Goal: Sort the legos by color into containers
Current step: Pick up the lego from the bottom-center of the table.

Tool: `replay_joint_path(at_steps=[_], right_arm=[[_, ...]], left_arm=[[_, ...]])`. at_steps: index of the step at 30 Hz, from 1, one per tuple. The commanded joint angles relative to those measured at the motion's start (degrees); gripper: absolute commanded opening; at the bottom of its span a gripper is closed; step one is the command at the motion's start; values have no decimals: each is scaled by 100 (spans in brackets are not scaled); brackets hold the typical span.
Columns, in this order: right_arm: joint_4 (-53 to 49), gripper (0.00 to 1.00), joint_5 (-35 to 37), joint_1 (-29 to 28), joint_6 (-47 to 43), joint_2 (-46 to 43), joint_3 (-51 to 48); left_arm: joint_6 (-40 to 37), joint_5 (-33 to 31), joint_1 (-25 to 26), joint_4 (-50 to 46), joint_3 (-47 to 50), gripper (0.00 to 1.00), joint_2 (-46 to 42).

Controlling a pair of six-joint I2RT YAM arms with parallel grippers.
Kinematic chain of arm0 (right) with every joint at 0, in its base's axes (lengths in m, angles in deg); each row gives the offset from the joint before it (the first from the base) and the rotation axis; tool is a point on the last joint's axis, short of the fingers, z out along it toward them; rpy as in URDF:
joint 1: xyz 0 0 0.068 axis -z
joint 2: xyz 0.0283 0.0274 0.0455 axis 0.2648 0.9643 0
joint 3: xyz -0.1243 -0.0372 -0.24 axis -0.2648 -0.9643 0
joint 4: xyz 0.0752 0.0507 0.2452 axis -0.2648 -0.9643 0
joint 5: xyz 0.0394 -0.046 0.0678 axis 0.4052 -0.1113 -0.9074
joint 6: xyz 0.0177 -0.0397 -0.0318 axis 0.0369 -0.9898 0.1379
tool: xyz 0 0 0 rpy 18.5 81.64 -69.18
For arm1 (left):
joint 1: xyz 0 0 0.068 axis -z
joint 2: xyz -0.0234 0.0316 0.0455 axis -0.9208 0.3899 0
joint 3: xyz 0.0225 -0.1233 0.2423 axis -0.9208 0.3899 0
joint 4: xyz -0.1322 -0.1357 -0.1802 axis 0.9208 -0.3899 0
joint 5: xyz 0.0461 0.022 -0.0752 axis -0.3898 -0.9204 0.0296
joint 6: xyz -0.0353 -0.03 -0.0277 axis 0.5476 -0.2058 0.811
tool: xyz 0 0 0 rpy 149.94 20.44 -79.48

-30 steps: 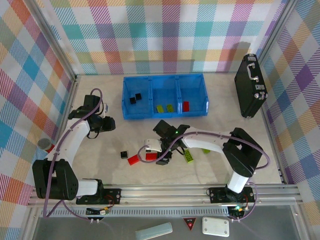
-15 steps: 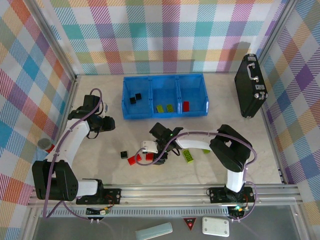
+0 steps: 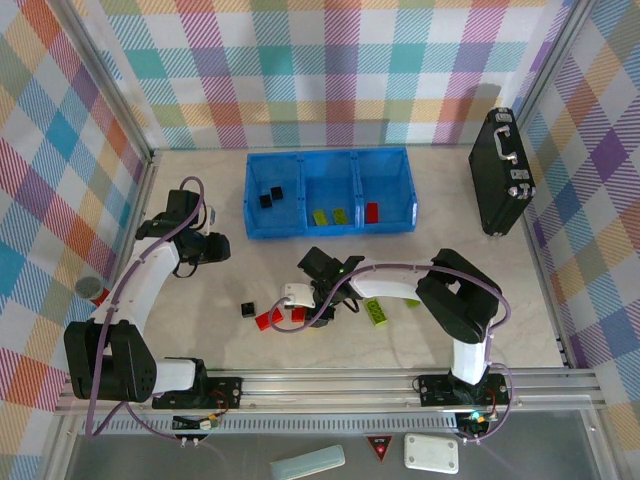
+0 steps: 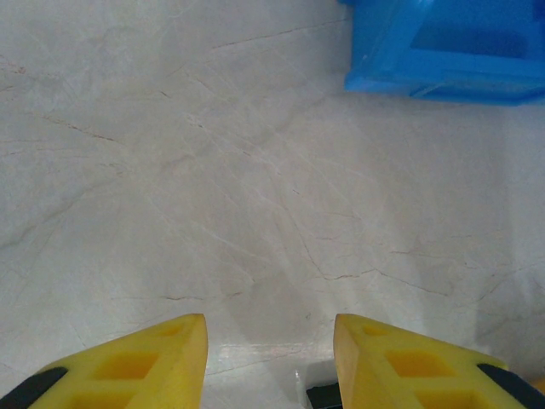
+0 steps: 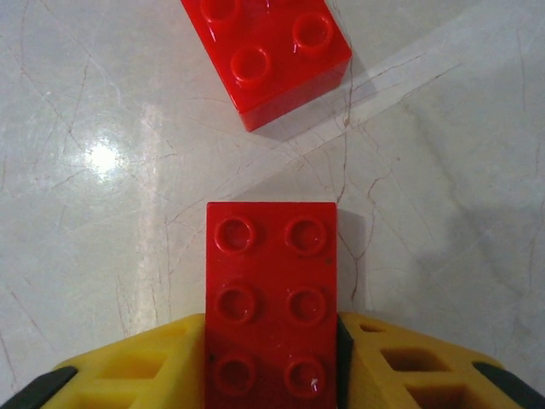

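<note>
The right gripper (image 5: 271,331) has its fingers pressed against both long sides of a red brick (image 5: 271,256). The brick lies on the table (image 3: 440,245) toward its near edge. The grip is probably for carrying it to the tray's (image 3: 328,153) right compartment, where a red lego (image 3: 372,212) lies. The left gripper (image 4: 271,341) hangs open and empty by the tray's near left corner.

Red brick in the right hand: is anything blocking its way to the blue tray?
Nothing visible blocks it. The red brick is gripped in the right hand; between it and the right compartment stands only the front wall of the blue tray, to be lifted over.
</note>
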Motion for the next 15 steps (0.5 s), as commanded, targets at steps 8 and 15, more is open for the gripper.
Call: replay_joint_path(at_steps=[8, 15], right_arm=[[-42, 32, -213, -44, -36, -235, 107], [-31, 31, -274, -31, 175, -436, 120]], left_arm=[[-72, 56, -11, 21, 51, 43, -102], [-72, 76, -6, 34, 58, 43, -101]])
